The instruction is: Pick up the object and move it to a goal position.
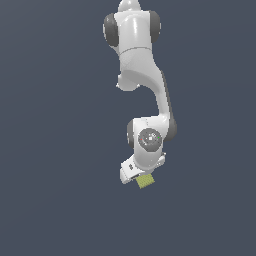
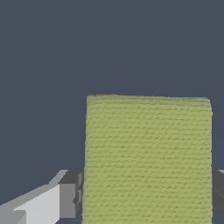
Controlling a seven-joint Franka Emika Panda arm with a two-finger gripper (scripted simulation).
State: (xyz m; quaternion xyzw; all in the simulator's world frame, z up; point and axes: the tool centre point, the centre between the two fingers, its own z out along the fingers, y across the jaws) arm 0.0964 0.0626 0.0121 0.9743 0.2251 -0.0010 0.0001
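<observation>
- So the gripper (image 1: 141,176) sits at the low end of the white arm (image 1: 140,85), with the yellow-green block (image 1: 145,181) poking out from under it toward the exterior view's bottom. That's where the object is: tucked right at the fingertips, below the wrist.
- In the wrist view the block (image 2: 148,159) fills the gap between the two fingers (image 2: 69,199), one dark pad hard against each side. Looks like the jaws are closed down to the block's width and clamping it, with no daylight I can spot on either side.
- What could go wrong, imo: the pads only seem to catch the part of the block nearest the camera, and most of it sticks out past them. A quick swing or hard stop could pivot it between the pads or let it slide out.
- Also no goal marker shows in either picture, so I can't say how far it has to travel. A longer trip means more chances for slip.
- The exterior view gives the whole arm pose and the block's place against the plain dark background, but the fingers are hidden there.
- The wrist view shows pad contact and the block's fine grid texture, and nothing of the arm. Neither tells me if the block is lifted or resting.
</observation>
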